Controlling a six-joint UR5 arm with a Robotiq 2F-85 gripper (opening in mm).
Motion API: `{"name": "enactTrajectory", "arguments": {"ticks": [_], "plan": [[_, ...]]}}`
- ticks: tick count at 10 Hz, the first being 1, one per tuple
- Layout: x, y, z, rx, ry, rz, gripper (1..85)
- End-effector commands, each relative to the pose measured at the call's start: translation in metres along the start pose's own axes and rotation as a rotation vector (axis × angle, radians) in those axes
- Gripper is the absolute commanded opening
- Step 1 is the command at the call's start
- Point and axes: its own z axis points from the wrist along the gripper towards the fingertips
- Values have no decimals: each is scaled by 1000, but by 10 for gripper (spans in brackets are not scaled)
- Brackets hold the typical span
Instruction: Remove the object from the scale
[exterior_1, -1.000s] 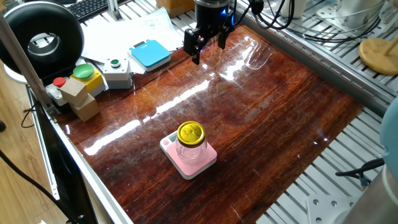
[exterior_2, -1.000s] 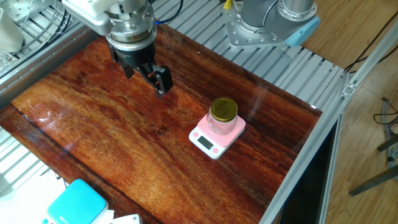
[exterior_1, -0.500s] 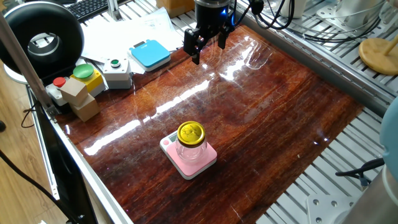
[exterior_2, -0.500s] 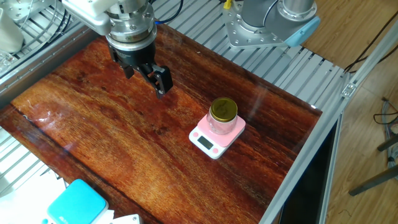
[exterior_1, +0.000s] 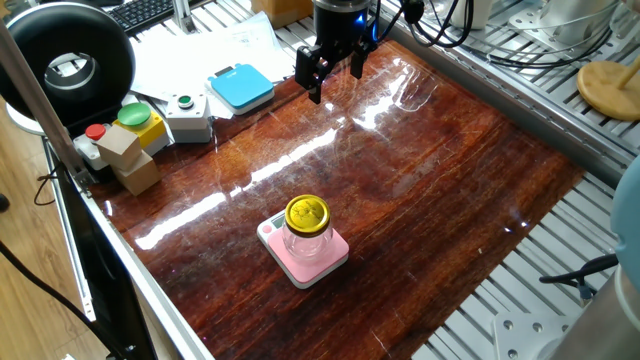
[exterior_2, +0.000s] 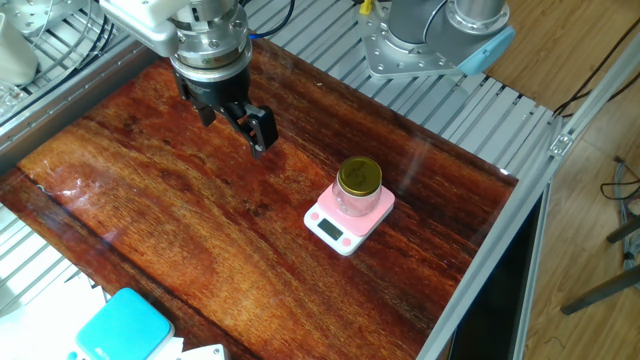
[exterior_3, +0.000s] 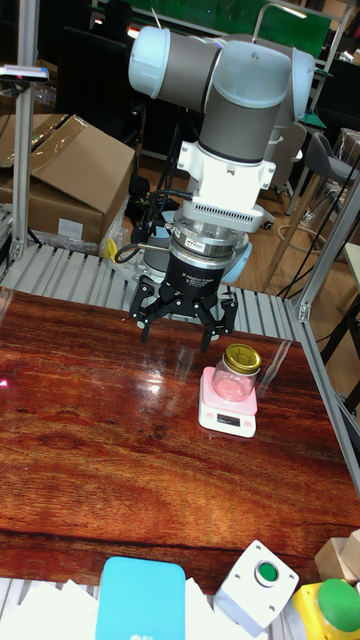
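Tall fixed view: a glossy, red-brown wooden worktop (exterior_3: 90, 430) mirrors the lamps in pale streaks and rests on a frame of grey metal slats (exterior_3: 60, 270). The pincer (exterior_3: 178, 332) hangs above the far part of the board, its fingers spread wide and holding nothing. The jar (exterior_3: 240, 375) with its gold lid stands upright on the pink scale (exterior_3: 228, 408), near the worktop's edge at the picture's right and well apart from the pincer. Behind the arm a big cardboard box (exterior_3: 70, 180) sits in a dim room. At the near edge lie a blue scale (exterior_3: 140, 600), white papers (exterior_3: 50, 610) and a white box with a green button (exterior_3: 258, 585). One fixed view adds a keyboard (exterior_1: 150, 12) beyond the papers.
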Motion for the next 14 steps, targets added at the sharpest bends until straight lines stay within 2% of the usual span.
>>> {"name": "enactTrajectory", "arguments": {"ticks": [1, 2, 3, 7, 9, 11, 13, 14], "plan": [[61, 15, -7, -40, 237, 62, 10], [55, 19, -4, -41, 214, 85, 10], [53, 21, -3, -45, 210, 90, 10], [54, 27, -2, -60, 209, 113, 10], [59, 33, -4, -63, 208, 125, 10], [63, 42, 6, -72, 138, 153, 10], [72, 49, 13, -73, 107, 163, 10], [74, 52, 18, -106, 81, 165, 10]]}}
